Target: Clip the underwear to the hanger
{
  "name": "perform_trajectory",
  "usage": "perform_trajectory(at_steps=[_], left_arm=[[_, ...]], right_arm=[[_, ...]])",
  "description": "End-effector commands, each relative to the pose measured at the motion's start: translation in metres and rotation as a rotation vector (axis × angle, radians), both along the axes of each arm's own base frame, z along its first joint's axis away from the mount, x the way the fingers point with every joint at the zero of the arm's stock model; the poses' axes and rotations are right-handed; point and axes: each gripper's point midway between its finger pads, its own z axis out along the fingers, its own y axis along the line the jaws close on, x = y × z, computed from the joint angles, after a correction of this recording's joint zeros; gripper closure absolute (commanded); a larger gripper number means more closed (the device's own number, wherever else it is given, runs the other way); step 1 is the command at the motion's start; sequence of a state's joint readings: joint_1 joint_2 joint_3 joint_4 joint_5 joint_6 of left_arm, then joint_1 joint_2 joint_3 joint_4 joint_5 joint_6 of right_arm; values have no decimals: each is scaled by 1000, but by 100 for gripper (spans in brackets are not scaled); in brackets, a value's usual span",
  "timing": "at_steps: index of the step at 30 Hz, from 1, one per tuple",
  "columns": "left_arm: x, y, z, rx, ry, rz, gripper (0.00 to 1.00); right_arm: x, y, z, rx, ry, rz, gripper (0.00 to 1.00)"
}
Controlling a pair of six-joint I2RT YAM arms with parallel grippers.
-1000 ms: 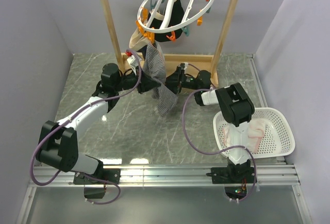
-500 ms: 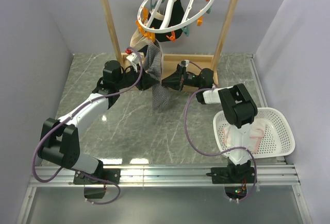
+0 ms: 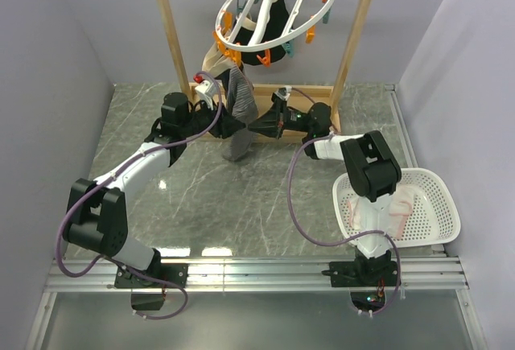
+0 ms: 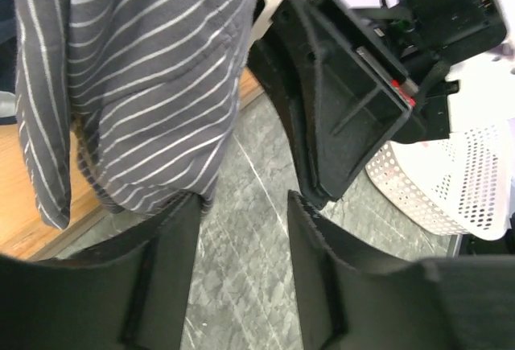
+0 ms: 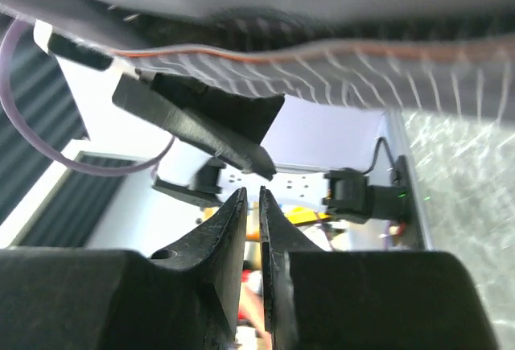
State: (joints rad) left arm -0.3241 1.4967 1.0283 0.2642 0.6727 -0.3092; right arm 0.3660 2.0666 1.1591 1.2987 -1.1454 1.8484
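Note:
The grey striped underwear hangs bunched below the near-left rim of the white ring hanger. Its top edge reaches the orange clothespins; I cannot tell whether a pin grips it. My left gripper is beside the fabric on its left. In the left wrist view the gripper is open with only floor between the fingers, and the underwear hangs past the left finger. My right gripper touches the fabric from the right. In its own view the gripper is shut and empty, with striped fabric above.
The hanger hangs from a wooden frame at the back. A dark garment and a pale cloth hang on it. A white basket with pinkish cloth stands at the right. Grey walls close both sides.
The right gripper moved up and the left one moved down. The underwear rose and now hangs shorter and bunched under the ring. The ring shifted slightly.

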Motion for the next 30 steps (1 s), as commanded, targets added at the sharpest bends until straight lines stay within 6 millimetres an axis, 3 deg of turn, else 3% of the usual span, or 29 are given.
perform_trajectory(at_steps=[1, 3, 4, 6, 7, 9, 14, 19, 30], left_arm=[[1, 5, 20, -9, -80, 23, 50], [6, 7, 15, 2, -69, 53, 48], [7, 7, 15, 5, -69, 56, 40], [11, 8, 16, 3, -71, 73, 34], [11, 7, 14, 2, -69, 72, 26], [12, 7, 11, 7, -66, 77, 24], [12, 7, 4, 13, -52, 79, 27], [13, 5, 4, 13, -51, 63, 29], [9, 0, 10, -18, -42, 29, 29]], right_arm=[[-5, -11, 43, 32, -300, -61, 81], [10, -20, 30, -34, -366, -127, 76], [18, -24, 23, -87, -305, -159, 73], [37, -36, 5, -183, -308, -237, 61], [41, -41, 6, -206, -319, -265, 58], [53, -51, -2, -261, -349, -321, 47], [75, -61, -49, -385, -232, -391, 22], [99, -65, -80, -344, -145, -426, 20], [141, -51, -74, -122, -120, -456, 19]])
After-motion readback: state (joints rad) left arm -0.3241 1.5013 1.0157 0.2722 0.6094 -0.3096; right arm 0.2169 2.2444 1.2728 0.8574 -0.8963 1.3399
